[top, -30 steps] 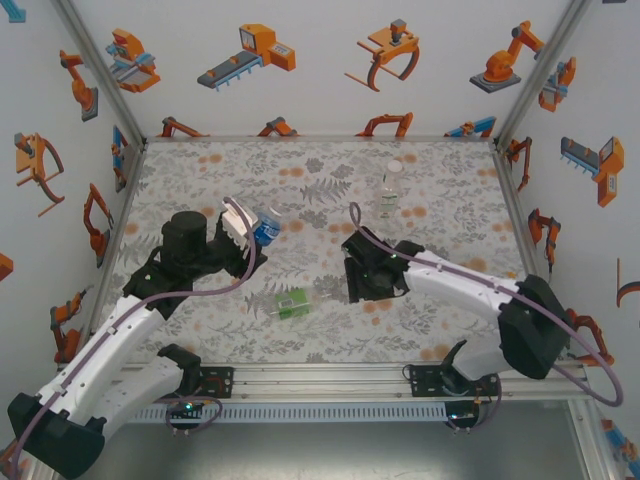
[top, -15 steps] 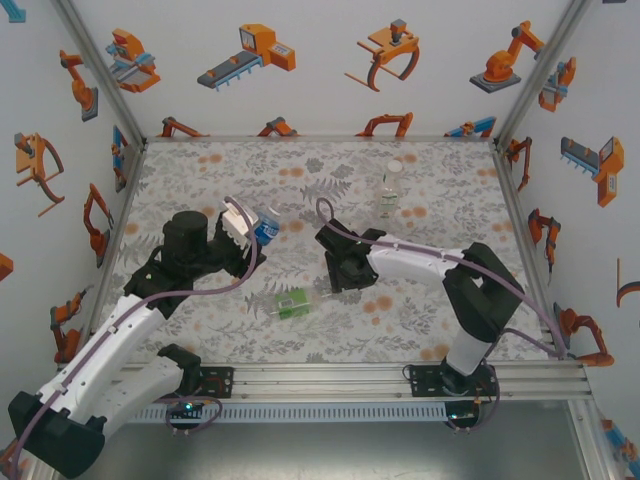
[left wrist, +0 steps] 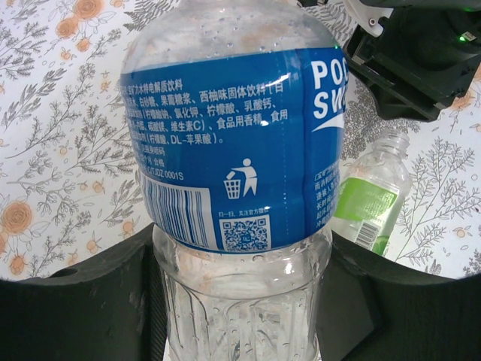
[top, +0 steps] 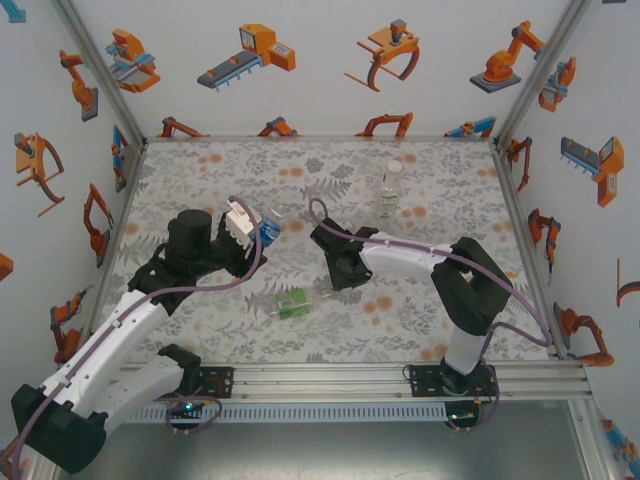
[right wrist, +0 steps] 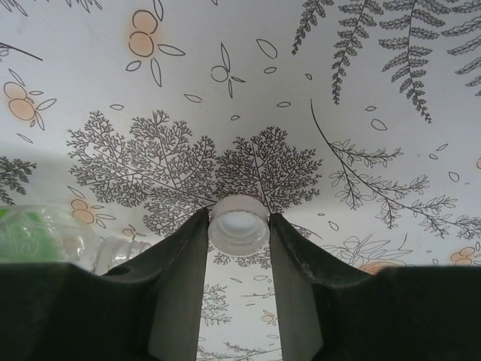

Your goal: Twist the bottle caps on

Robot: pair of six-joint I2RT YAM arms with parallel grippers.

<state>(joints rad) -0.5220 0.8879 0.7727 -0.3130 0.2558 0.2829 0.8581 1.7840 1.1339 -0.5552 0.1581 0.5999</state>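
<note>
White cap [right wrist: 238, 232], small and round, sits pinched between the two dark fingers of the right tool [right wrist: 238, 226]. The jaws are drawn narrow, and each finger touches one side of the cap. The cap's hollow side faces the wrist camera. Whether it rests on the surface [top: 200, 170] or is lifted clear of it cannot be told.

From above, the right tool [top: 338, 270] is low over the middle of the floral surface, with its arm reaching in from the right.

Left tool [left wrist: 240, 252]: closed around the lower body of the blue-labelled bottle [left wrist: 233, 143], one dark finger on each side. The grip is on the clear ribbed part below the label. The plastic is clear, with droplets on the inside. The blue label carries white print, a barcode and a square code. From above, the left tool [top: 248, 228] holds this bottle [top: 268, 228] above the surface, left of centre.

Green-labelled bottle [top: 293, 302]: lies on its side on the surface, between the two arms and nearer the front edge. Its threaded neck end points toward the right tool. It also appears past the blue bottle in the left wrist view [left wrist: 368, 203] and at the lower left of the right wrist view [right wrist: 37, 233].

Tall bottle [top: 390, 195]: clear, upright, toward the far edge and well apart from both tools.
</note>
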